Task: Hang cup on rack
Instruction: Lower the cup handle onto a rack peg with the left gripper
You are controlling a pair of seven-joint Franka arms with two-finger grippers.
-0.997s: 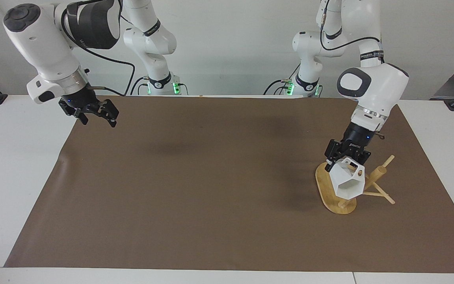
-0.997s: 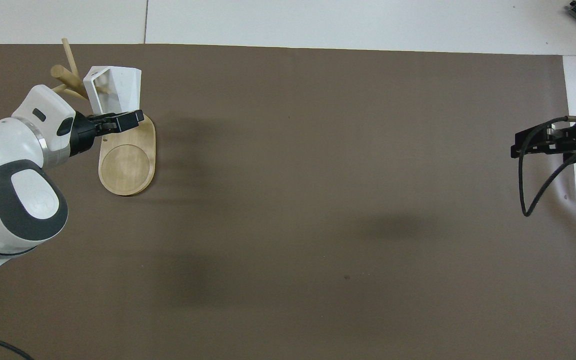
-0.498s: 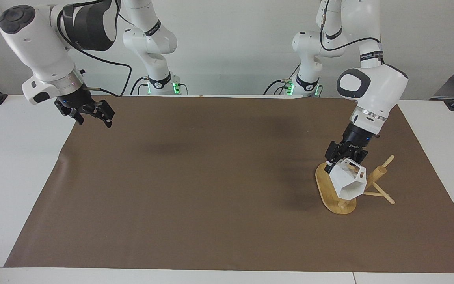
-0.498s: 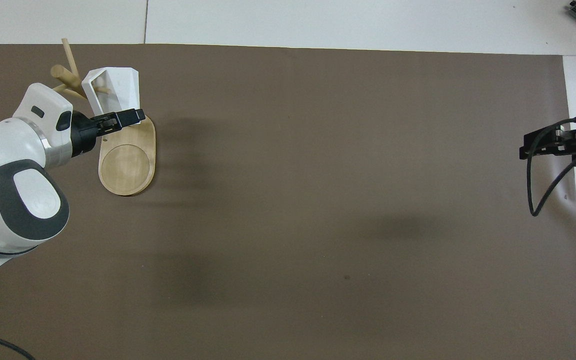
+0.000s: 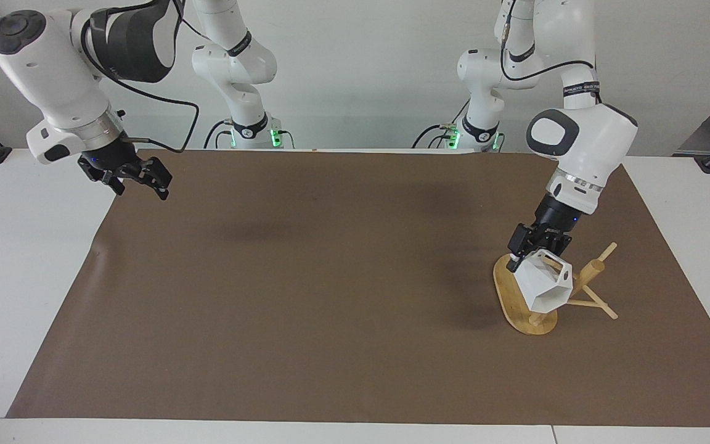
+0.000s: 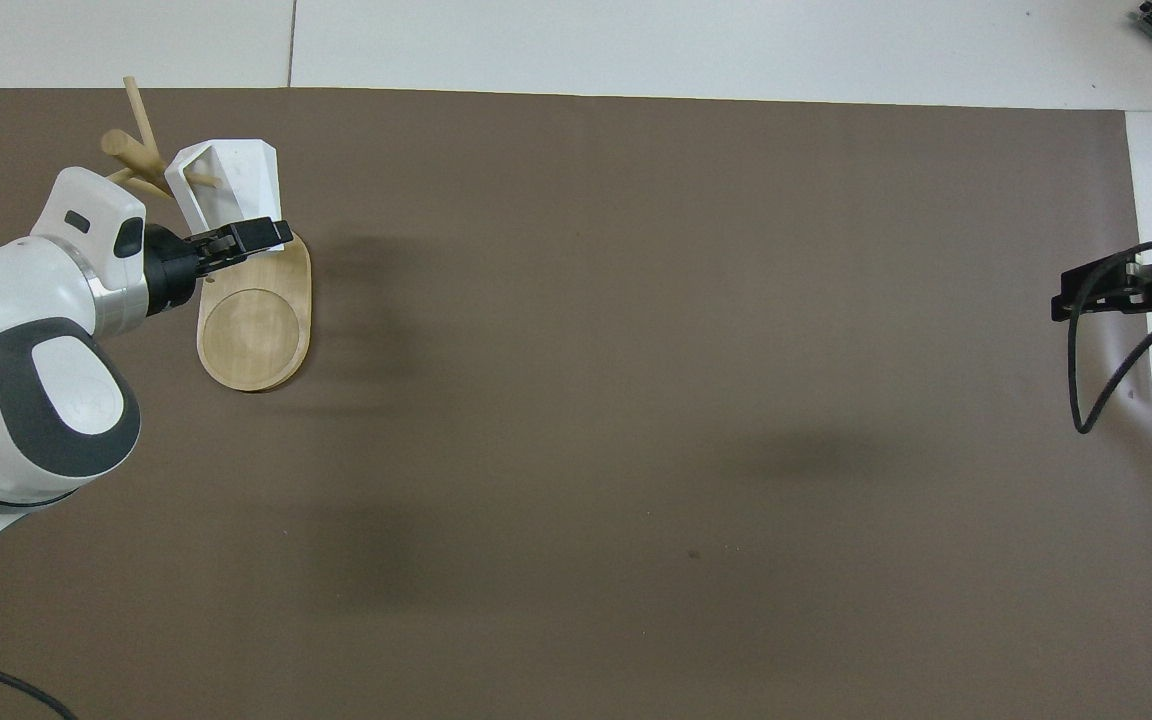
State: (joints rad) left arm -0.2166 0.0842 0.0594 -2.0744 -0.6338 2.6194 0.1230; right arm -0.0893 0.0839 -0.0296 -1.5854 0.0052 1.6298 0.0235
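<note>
Bright, even light from above; soft blurry shadows of the arms fall on the brown mat. No glare, both views sharp throughout.

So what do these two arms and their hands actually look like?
Both arms are glossy white, built from rounded segments with dark grey or black caps and bands at the joints. Each ends in a small black hand, the left hand and the right hand, with two short fingers. Black cables loop along the arms, and green lights glow at the bases.
</note>
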